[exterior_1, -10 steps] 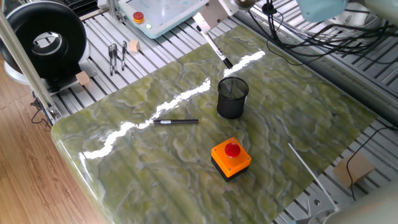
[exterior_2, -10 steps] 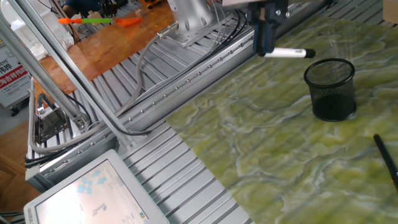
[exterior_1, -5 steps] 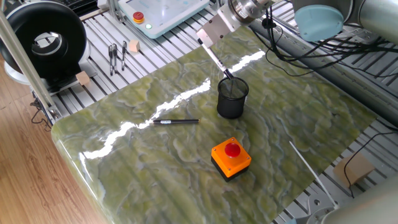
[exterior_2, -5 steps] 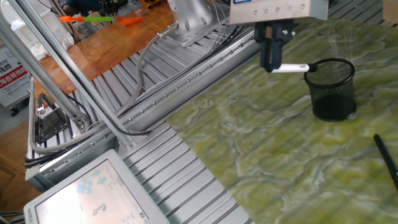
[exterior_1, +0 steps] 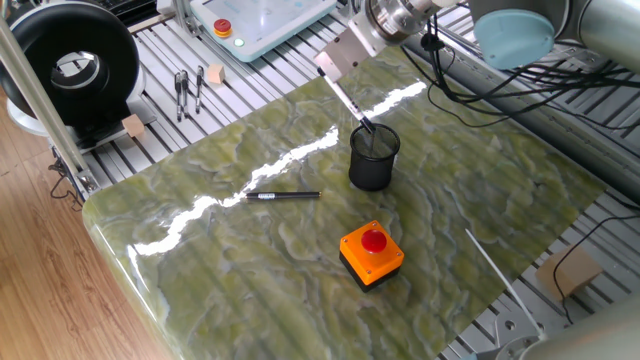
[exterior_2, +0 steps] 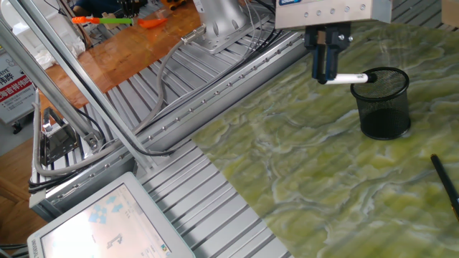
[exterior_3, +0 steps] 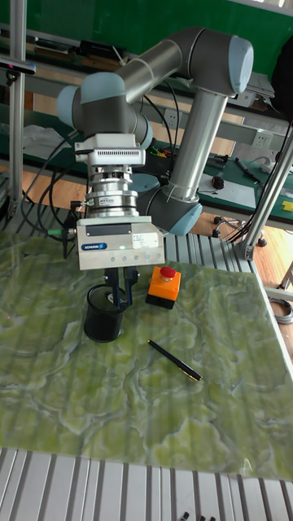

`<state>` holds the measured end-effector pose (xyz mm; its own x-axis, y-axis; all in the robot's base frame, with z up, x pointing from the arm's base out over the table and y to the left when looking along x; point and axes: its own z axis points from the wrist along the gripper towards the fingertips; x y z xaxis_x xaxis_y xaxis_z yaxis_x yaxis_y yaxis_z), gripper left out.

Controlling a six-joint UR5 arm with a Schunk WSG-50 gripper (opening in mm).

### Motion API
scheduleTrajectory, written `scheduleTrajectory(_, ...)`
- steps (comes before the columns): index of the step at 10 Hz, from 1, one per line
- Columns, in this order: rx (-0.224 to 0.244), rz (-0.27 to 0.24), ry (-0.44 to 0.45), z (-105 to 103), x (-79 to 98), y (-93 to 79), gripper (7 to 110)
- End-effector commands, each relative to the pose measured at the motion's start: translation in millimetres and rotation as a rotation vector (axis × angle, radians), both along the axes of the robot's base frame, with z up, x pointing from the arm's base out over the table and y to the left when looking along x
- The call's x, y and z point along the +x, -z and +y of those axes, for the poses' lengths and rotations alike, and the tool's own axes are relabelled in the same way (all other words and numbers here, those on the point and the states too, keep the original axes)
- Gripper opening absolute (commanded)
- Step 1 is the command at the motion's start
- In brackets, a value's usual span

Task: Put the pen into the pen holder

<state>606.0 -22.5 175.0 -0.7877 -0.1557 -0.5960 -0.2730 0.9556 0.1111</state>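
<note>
One gripper (exterior_2: pixel 327 74) has its fingers (exterior_2: pixel 316 64) clamped on one pale pen (exterior_2: pixel 348 78), whose dark tip sits at the rim of the one black mesh pen holder (exterior_2: pixel 383 104). One black pen (exterior_1: pixel 283 196) and one orange button box (exterior_1: pixel 371 253) lie on the green bench (exterior_1: pixel 300 270), at the holder's 8 and 6 o'clock.

You are working at a green marbled tabletop (exterior_1: pixel 300 250) set on ribbed aluminium decking (exterior_2: pixel 215 179), with a bright glare streak across it. Wooden flooring (exterior_1: pixel 50 300) lies beside it. Behind stands a green wall (exterior_3: pixel 122 24) and a cluttered workbench (exterior_3: pixel 236 175).
</note>
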Motion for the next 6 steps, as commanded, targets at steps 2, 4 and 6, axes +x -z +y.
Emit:
scheduleTrajectory(2,0.004,0.028,0.004,0.3,-10.2,5.6,7)
scheduleTrajectory(4,0.002,0.049,0.010,-2.6,-14.3,9.8,7)
scheduleTrajectory(6,0.011,0.052,0.011,-2.0,-15.1,10.0,7)
